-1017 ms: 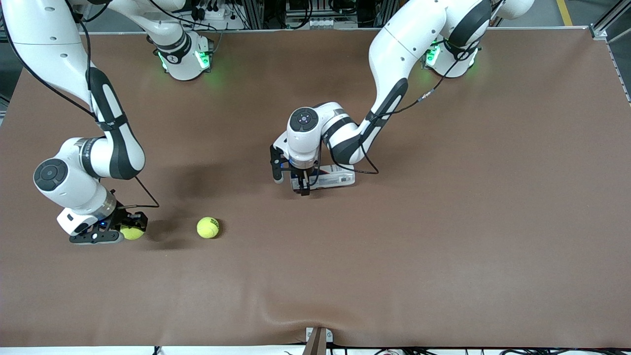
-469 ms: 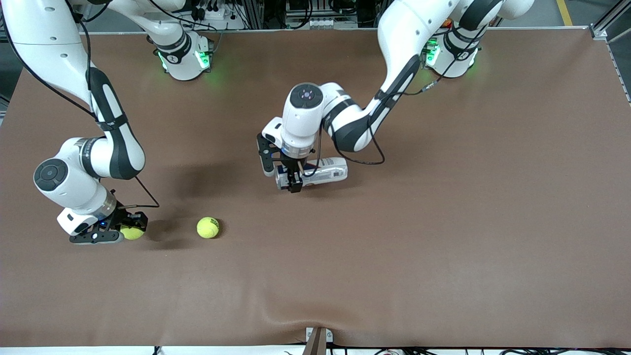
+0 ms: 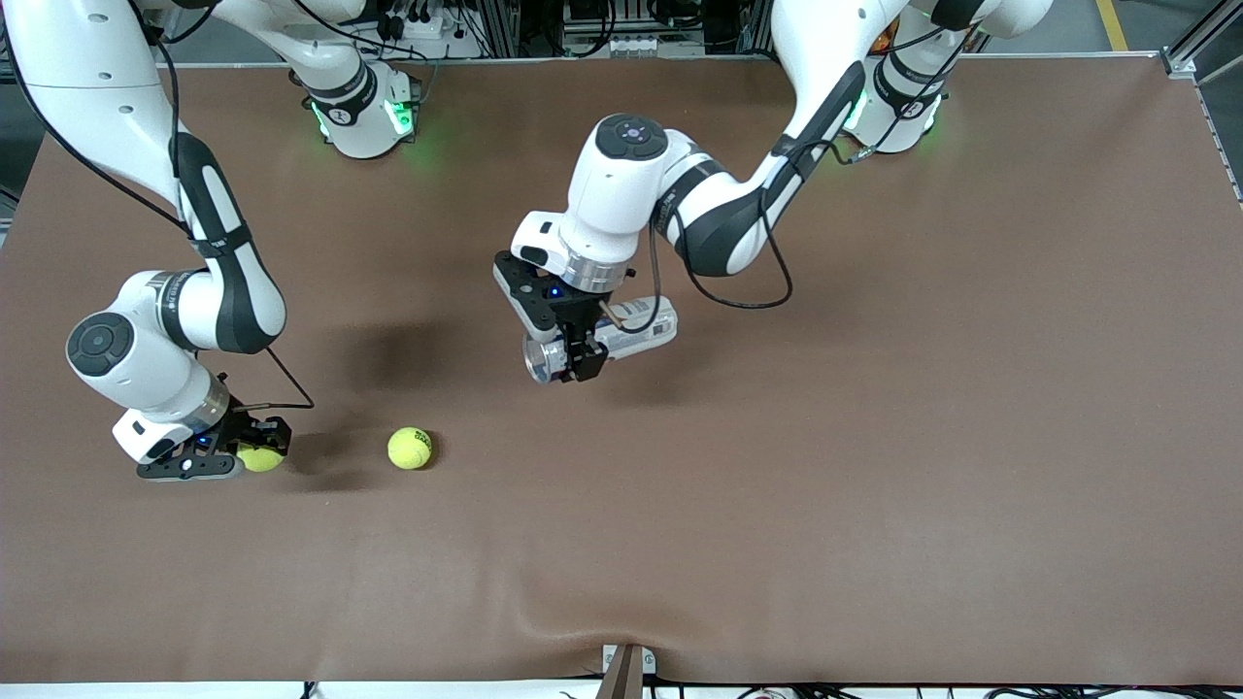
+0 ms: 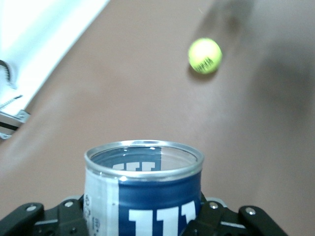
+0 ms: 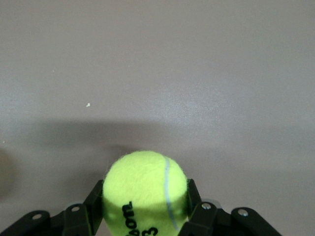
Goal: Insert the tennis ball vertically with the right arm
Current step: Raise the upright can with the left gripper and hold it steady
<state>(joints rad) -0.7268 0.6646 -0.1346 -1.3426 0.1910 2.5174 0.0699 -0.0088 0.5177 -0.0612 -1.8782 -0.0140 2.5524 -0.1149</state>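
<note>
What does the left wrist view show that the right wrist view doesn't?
Only the left wrist view shows the open-mouthed can held in the left gripper, plus a loose ball lying on the table. Only the right wrist view shows the ball clamped in the right gripper. Both show the brown table.

The tennis ball (image 5: 145, 189) in the right hand (image 5: 142, 206) carries black print, of which only "on" and a "3" can be read. The can (image 4: 143, 189) in the left hand (image 4: 142, 221) bears large white strokes on blue, not readable as a word. The loose ball's (image 4: 204, 55) black mark is illegible.
</note>
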